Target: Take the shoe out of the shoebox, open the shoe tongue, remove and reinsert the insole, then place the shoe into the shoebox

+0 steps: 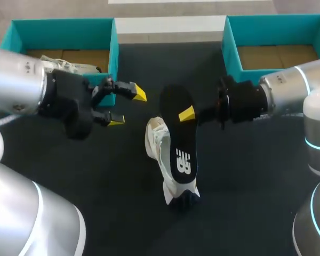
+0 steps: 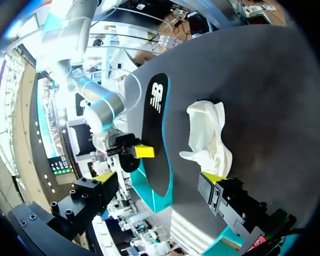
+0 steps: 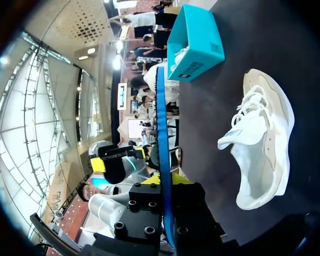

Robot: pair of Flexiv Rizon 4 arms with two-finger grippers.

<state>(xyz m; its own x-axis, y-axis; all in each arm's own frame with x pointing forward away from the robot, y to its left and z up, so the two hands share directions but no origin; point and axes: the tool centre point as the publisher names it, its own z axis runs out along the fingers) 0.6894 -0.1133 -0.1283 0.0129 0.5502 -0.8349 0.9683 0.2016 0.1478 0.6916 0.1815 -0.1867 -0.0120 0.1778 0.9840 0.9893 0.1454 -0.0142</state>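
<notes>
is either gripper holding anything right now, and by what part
The right gripper pinches the black insole across its flat faces, in the half away from the logo. The left gripper is open, holding nothing.

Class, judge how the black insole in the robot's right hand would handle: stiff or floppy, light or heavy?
The insole looks thin edge-on in the right wrist view, so it is probably light. Pinched at one spot by the right hand, it runs nearly straight: likely springy, not floppy. Pushed against the shoe, it may bend.
</notes>
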